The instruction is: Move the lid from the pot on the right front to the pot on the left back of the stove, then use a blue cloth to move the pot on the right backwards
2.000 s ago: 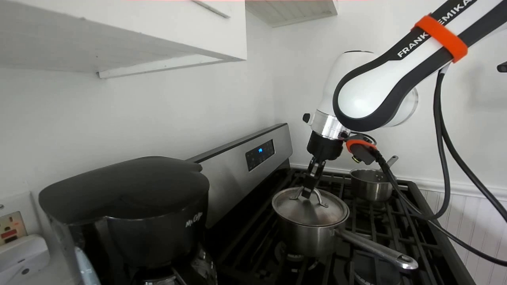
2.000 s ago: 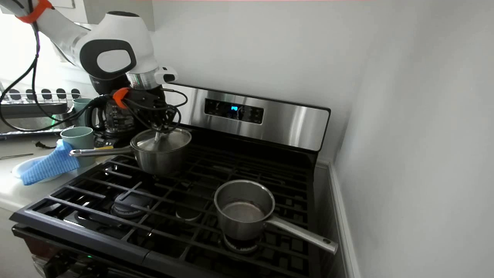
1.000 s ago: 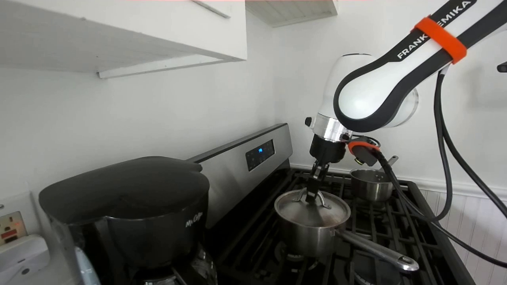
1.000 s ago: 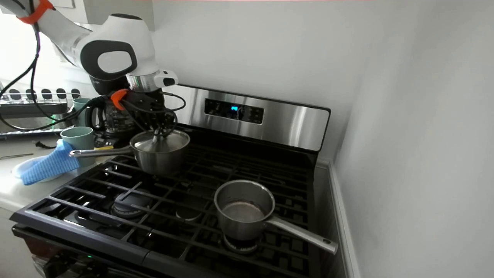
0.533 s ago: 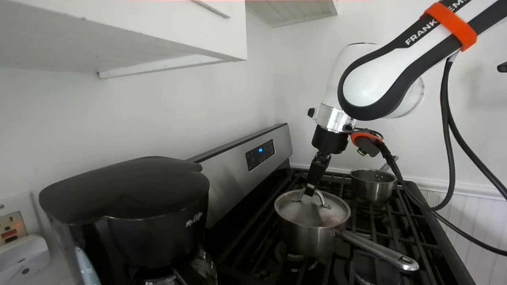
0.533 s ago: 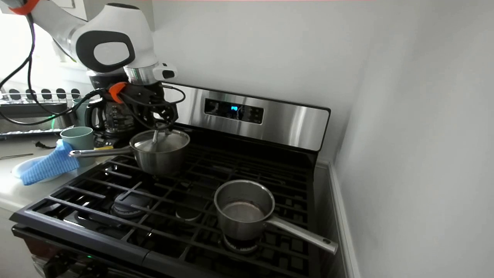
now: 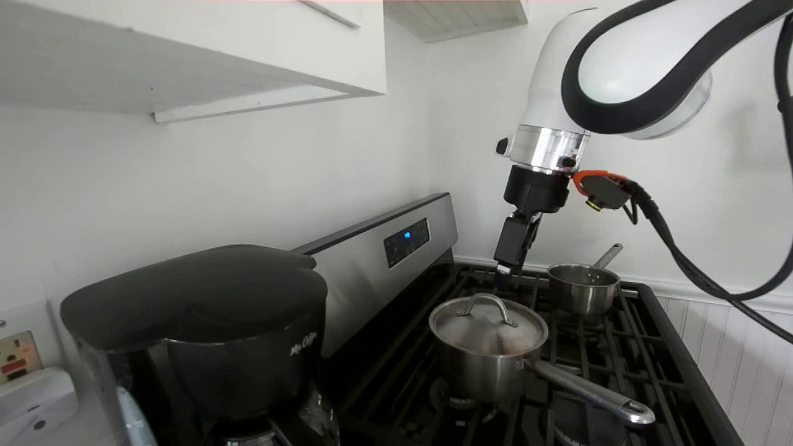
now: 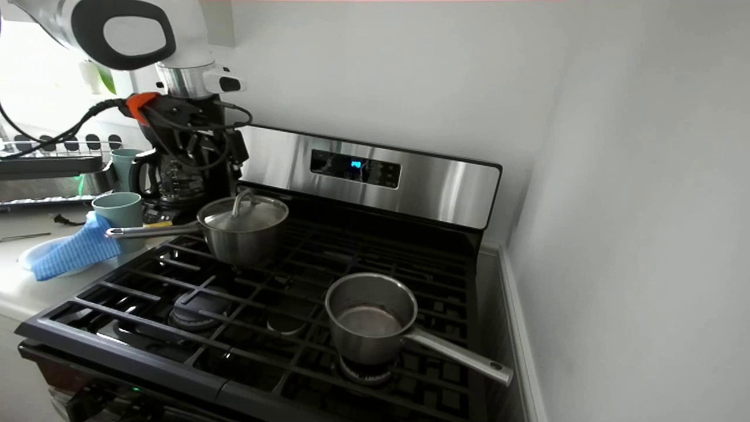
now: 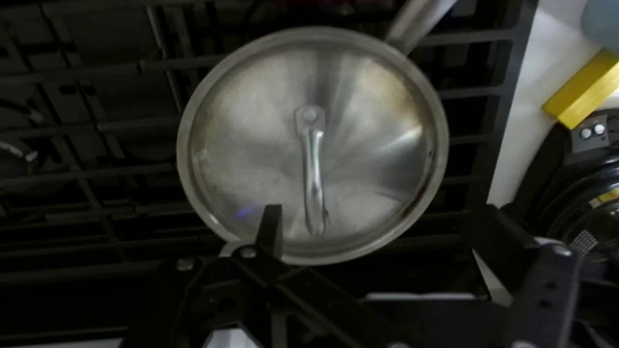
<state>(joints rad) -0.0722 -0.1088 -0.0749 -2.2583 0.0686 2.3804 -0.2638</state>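
The steel lid [image 9: 251, 154] rests on the back-left pot [image 8: 240, 243], its arched handle [image 7: 489, 298] standing free. Above the lid, in an exterior view, hangs my gripper [image 7: 505, 272], apart from the handle. Its black fingers [image 9: 271, 224] are spread wide in the wrist view, with nothing held between them. The pot on the right [image 8: 372, 340] stands uncovered on the front burner, its handle pointing toward the side wall. A blue cloth [image 8: 79, 252] drapes over a white bowl on the counter left of the stove.
A black coffee maker [image 7: 204, 347] stands beside the stove, close to the lidded pot. Near the cloth is a green cup [image 8: 117, 208]. The covered pot's long handle [image 8: 152, 230] reaches over the counter edge. The stove's control panel [image 8: 357, 170] rises behind the burners; a cabinet [image 7: 248, 56] overhangs.
My gripper has opened, let go of the lid's handle and risen off it. The lid stays on the back-left pot after a slight early shift. Cloth and right pot have not moved.
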